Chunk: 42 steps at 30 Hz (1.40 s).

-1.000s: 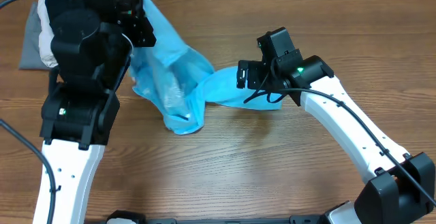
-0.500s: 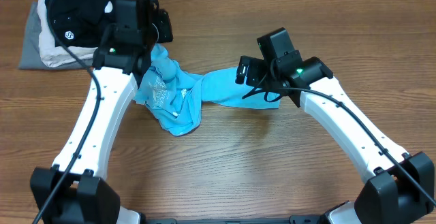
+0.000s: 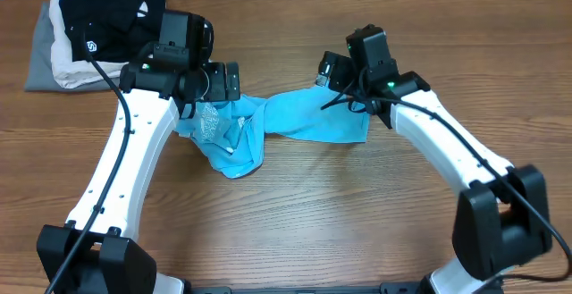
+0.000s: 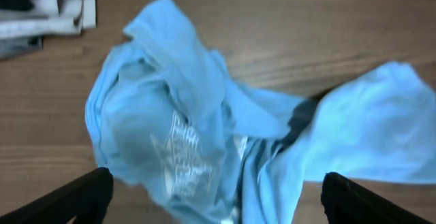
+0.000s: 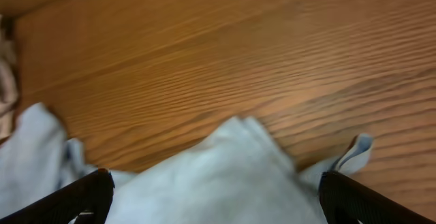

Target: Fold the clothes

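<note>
Two tools open wide, one crumpled blue T-shirt (image 3: 299, 120) under them.
Jaws of the left tool (image 3: 228, 81) spread over the bunched end with white lettering; jaws of the right tool (image 3: 326, 66) spread at the far edge of the flatter end, gripping nothing. Shirt rumpled mid-bench (image 3: 357, 214), well apart from the stack of folded clothes (image 3: 45, 62) at the far left corner, black garment (image 3: 112, 12) on top.

A black garment (image 3: 112, 8) with a small white logo (image 3: 89, 46) is lying on top of a folded beige piece (image 3: 61, 66) and a grey one (image 3: 36, 71), all sitting as one pile at the far left of the wooden table (image 3: 357, 214).
</note>
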Each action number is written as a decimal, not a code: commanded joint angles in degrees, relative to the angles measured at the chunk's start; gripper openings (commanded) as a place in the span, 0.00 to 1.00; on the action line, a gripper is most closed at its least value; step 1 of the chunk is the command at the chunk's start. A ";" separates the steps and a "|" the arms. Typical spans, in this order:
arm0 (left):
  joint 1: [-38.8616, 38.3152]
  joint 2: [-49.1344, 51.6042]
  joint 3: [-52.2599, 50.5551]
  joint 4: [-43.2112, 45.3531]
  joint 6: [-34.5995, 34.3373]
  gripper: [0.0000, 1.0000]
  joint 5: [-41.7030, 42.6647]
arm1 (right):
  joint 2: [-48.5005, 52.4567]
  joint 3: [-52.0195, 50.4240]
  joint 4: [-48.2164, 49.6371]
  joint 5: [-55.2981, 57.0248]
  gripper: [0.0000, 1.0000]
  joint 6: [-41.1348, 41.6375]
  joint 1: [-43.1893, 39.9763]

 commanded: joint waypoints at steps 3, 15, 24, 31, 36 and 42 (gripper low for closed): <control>0.59 -0.94 0.83 -2.29 -0.24 1.00 1.07 | 4.50 -0.02 1.16 -6.51 0.98 -3.06 -4.94; 0.52 2.73 0.83 -5.27 -0.22 1.00 1.68 | 12.07 -0.02 2.56 -8.61 0.66 -3.72 -3.78; 0.52 4.15 0.83 -4.39 -0.24 1.00 2.60 | 12.87 -0.02 2.36 -8.61 0.46 -3.72 -3.72; 0.52 4.15 0.83 -4.17 -0.24 1.00 2.60 | 12.87 0.00 2.40 -8.59 0.17 -3.67 -3.72; 0.55 4.15 0.83 -4.17 -0.22 1.00 2.58 | 12.87 0.00 1.60 -8.59 0.04 -3.50 -3.72; 0.52 4.15 0.83 -4.22 -0.24 1.00 2.60 | 11.58 3.26 -2.89 -5.99 0.04 -3.06 -4.35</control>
